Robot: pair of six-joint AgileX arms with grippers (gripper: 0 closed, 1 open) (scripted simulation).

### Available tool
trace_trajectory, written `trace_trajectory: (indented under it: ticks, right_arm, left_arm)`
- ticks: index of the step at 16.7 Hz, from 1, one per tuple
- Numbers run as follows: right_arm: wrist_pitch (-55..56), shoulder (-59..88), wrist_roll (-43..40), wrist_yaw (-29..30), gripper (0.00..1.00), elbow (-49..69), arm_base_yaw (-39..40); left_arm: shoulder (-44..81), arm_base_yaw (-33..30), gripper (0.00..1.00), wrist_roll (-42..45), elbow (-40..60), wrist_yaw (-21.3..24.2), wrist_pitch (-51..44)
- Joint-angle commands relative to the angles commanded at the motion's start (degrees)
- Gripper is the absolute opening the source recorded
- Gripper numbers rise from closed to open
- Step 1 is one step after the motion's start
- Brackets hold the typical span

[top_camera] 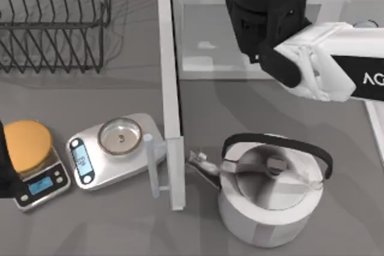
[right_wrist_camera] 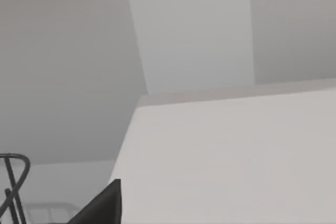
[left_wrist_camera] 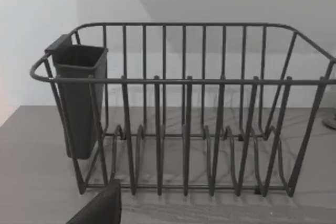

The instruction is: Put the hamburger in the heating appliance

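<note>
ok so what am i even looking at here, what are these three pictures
Two AgileX robot arms at a table, simulated. The top view looks down; the other two come from each arm's wrist camera. The right gripper reaches over the white microwave, whose door stands open. The left arm is parked at the left edge, its camera facing the wire dish rack. Also there: a steel kettle, a silver scale, and another scale carrying an orange dome.

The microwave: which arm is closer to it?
The right. Its black pincer hangs over the microwave with its door swung open; the left arm sits at the table's far left edge.
</note>
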Motion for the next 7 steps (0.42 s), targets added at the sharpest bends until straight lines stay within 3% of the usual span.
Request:
trace_trajectory:
  ticks: [7]
  right_arm:
    - [-11.4,-4.3,0.4,0.0,1.00,7.6,-0.2]
  left_arm:
    - [0.0,0.0,1.00,0.0,0.0,0.0,0.0]
